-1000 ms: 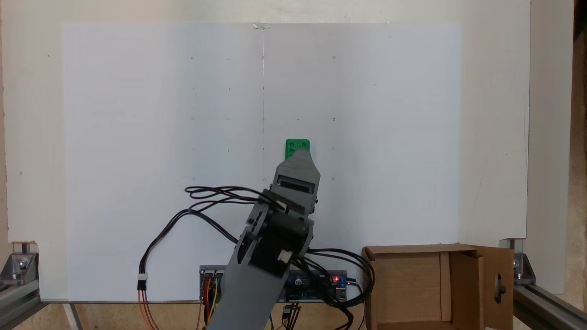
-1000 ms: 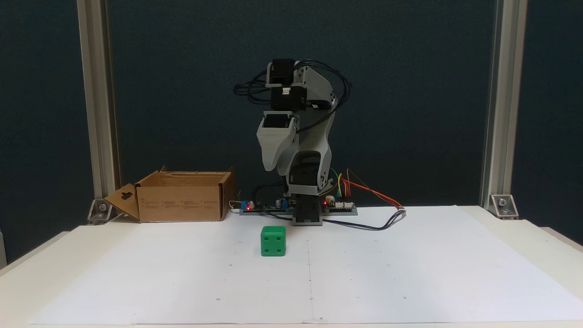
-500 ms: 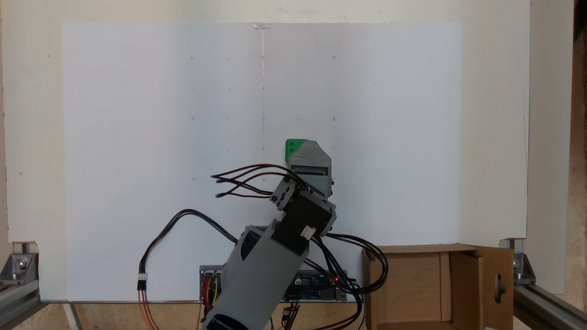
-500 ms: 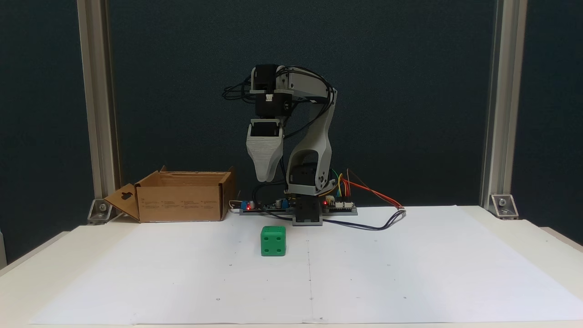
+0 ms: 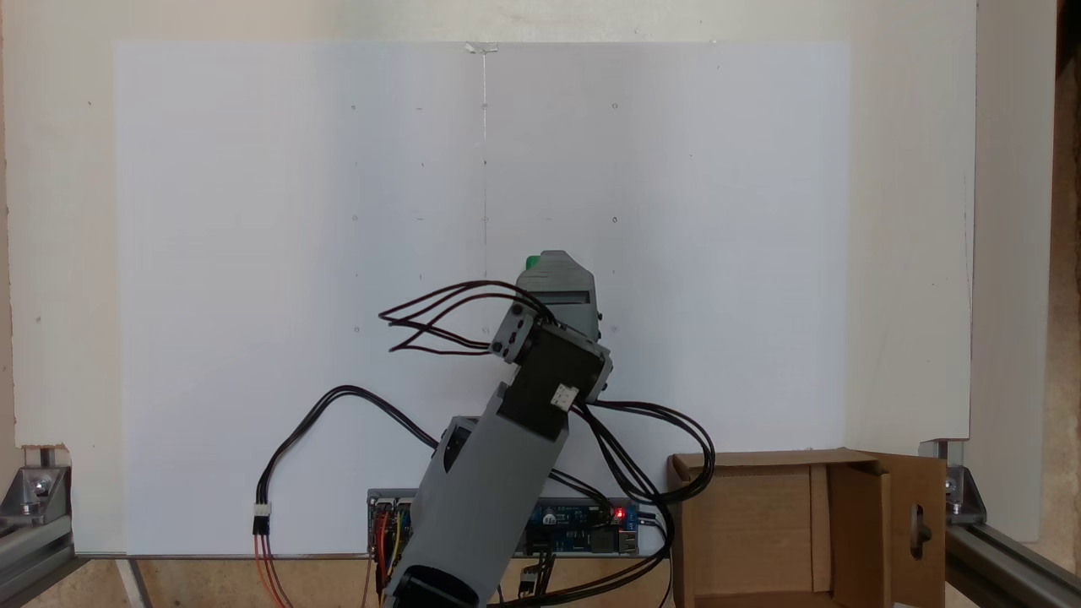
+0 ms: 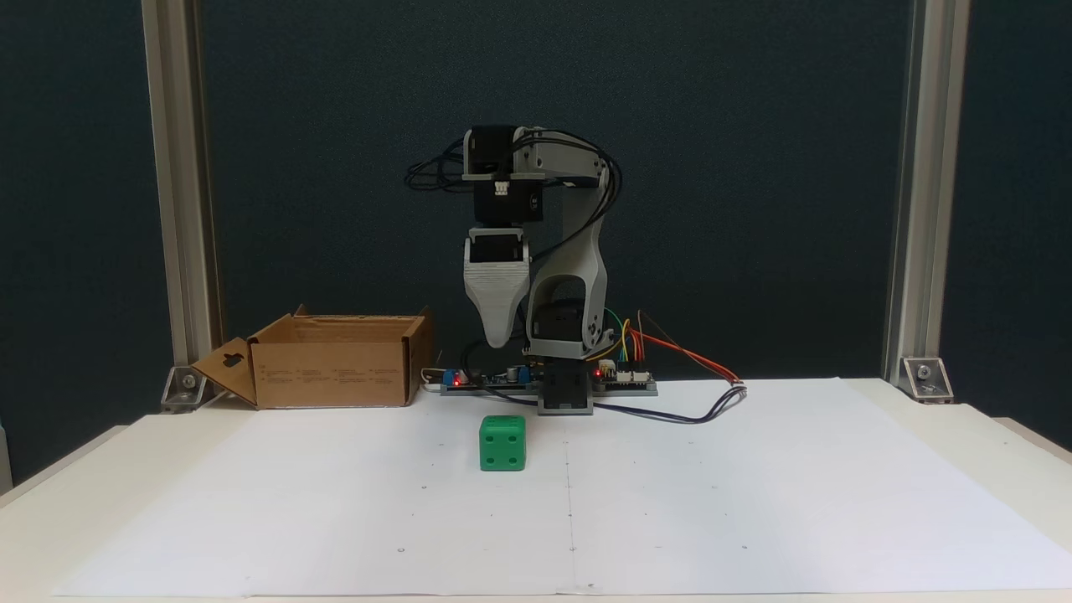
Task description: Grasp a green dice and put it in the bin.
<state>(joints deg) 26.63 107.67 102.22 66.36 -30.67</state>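
Two fixed cameras, one looking down from above, one facing the arm at tabletop level.

From above, the tool (image 5: pixel 553 256) covers nearly all of the green dice (image 5: pixel 532 263); a sliver of green shows at the tool's upper left edge. Height between them can't be read there. The facing camera settles it: the tool (image 6: pixel 496 342) hangs well above the green dice (image 6: pixel 502 443), which sits on the white paper sheet (image 6: pixel 712 502) directly below and slightly toward the camera, untouched, four pips on the face turned to the lens.

The bin (image 6: pixel 335 360) stands at the tabletop's back edge, well off to the left of the tool in the facing view, one flap folded outward; from above, the bin (image 5: pixel 811 523) shows its open inside and the keyhole cutout in one flap.

Arm pose: upper link rises from the base, elbow bent forward, wrist turned so the tool points straight down. Cables loop off the wrist.

Tool state: one grey tapered tip shows in both fixed views, jaws one behind the other; can't tell how far apart. Nothing held.
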